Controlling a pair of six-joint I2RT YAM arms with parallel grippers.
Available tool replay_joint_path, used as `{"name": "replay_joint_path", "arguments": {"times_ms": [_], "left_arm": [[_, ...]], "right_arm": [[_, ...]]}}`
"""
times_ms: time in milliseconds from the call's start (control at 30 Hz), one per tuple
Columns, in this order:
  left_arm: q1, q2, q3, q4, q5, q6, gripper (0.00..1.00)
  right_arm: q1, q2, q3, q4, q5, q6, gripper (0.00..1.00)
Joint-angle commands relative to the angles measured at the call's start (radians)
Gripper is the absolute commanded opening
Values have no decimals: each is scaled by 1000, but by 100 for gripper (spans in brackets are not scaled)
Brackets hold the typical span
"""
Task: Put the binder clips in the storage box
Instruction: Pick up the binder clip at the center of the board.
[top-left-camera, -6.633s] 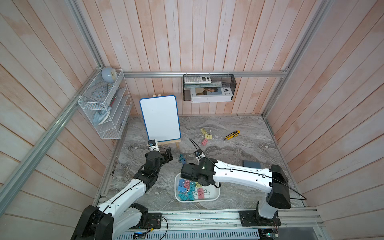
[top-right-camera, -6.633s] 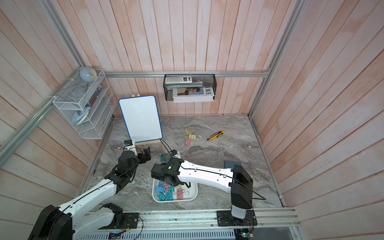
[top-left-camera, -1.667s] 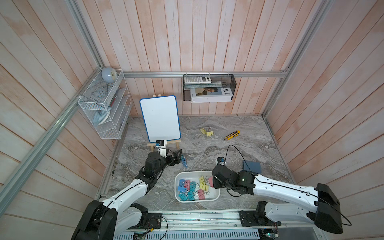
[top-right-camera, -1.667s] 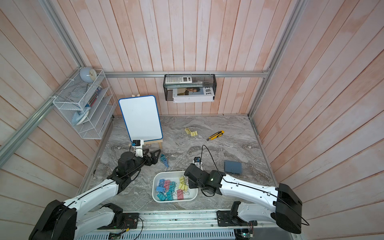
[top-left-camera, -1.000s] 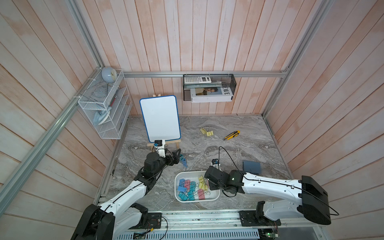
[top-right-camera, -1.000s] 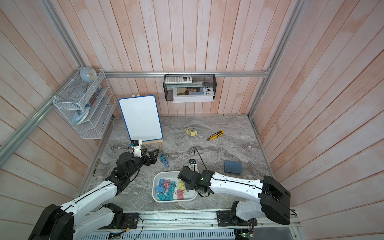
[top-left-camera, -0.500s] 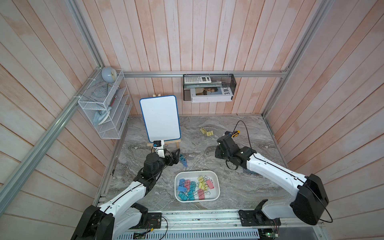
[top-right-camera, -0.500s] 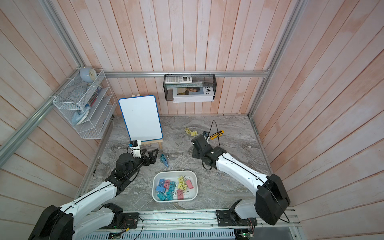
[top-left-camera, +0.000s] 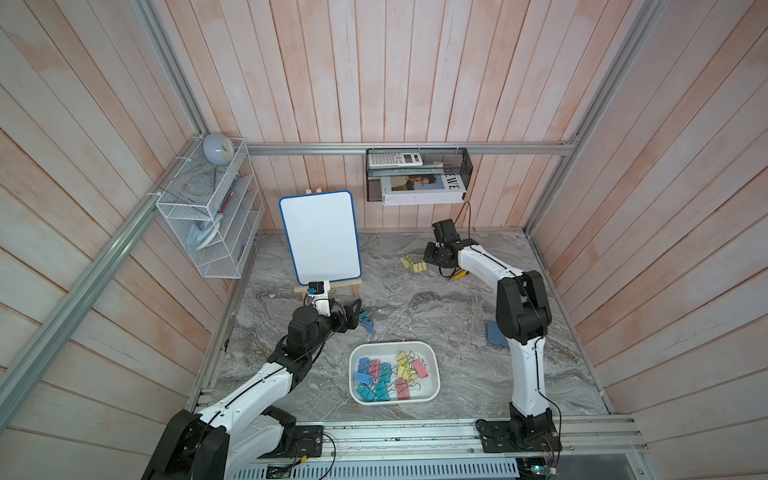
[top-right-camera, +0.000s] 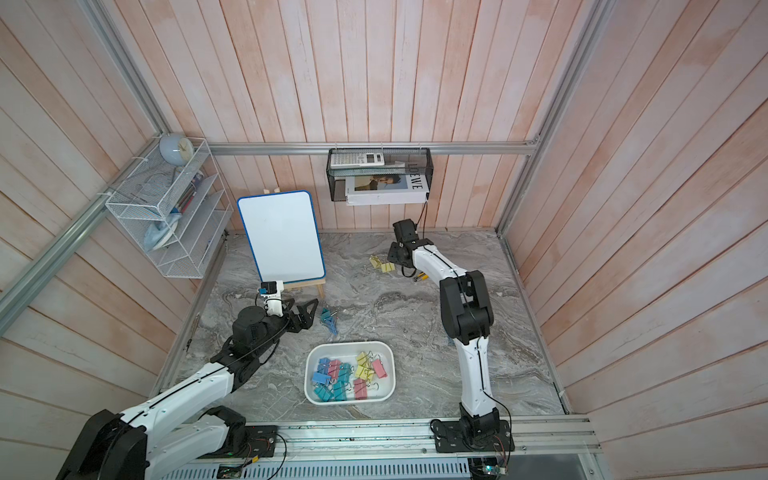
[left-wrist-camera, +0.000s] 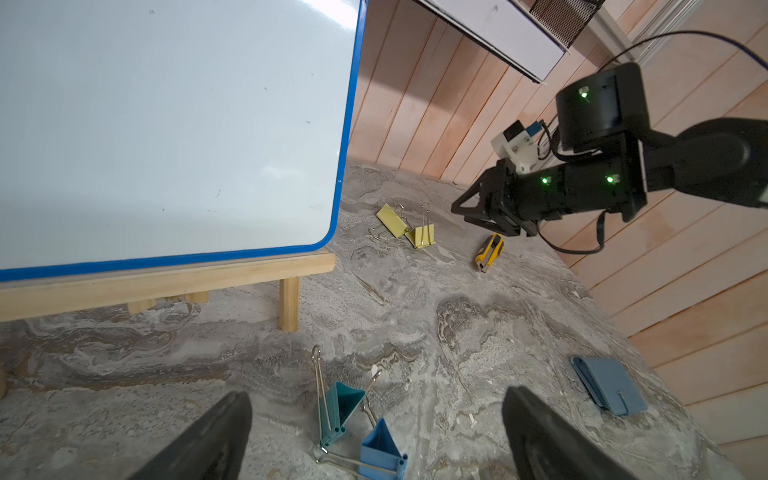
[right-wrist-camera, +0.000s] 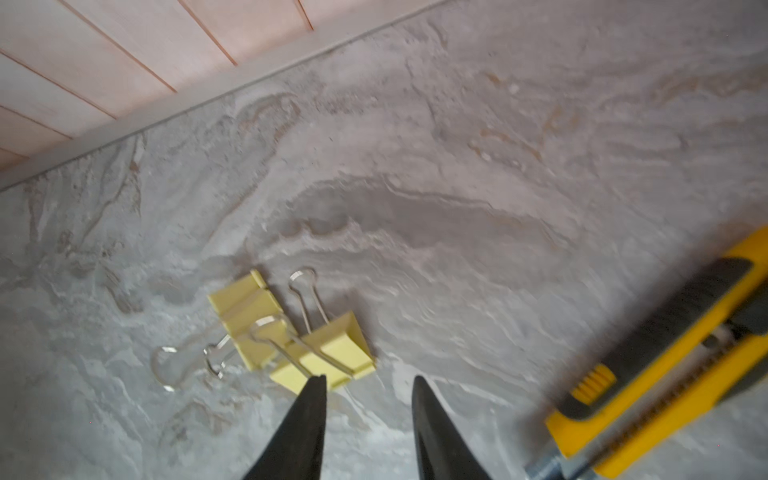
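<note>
Binder clips (top-left-camera: 384, 376) lie in three places on the grey marbled counter (top-left-camera: 415, 307). Leftmost, one teal clip (left-wrist-camera: 343, 405) and one blue clip (left-wrist-camera: 382, 449), folded triangular wedges with silver wire handles, touch each other just ahead of the left gripper (left-wrist-camera: 376, 397). Its black jaws stand wide apart with nothing between them. Further right sits the storage box (top-left-camera: 434, 374), a shallow white plastic tub with rounded corners and a rolled rim. It holds a tangled heap in blue, teal, pink and yellow, about a dozen, though overlap makes that count unsure. Toward the back wall, two yellow clips (right-wrist-camera: 328, 353) rest against each other. The right gripper (right-wrist-camera: 368, 378) hovers just beside them, its pointed jaws partly parted and empty, one tip at the nearer clip's edge. Right of it lies one yellow-and-black utility knife (right-wrist-camera: 665, 353).
</note>
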Motion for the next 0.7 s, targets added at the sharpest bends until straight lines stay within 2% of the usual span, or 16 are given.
{"name": "replay_joint_path", "arguments": {"times_ms": [0,100,267,400,567,667], "left_arm": [[-3,12,-5,16,-4,8,100],[-3,15,3,2,-8,15,100],[-3,-2,-4,6,-5,9,100],[-3,-16,-4,8,13,-1,100],[-4,-13,-6,18,17,-4,100],[-3,-13,-5,18,24,-8,100]], "right_arm": [[75,90,155,-126,198,-12,38],[95,152,237,-130,273,-16,38],[128,280,455,-247,320,-45,35],[154,363,590,-346,408,-61,35],[154,364,605,-364,448,-92,50],[147,364,600,-375,431,-82,48]]}}
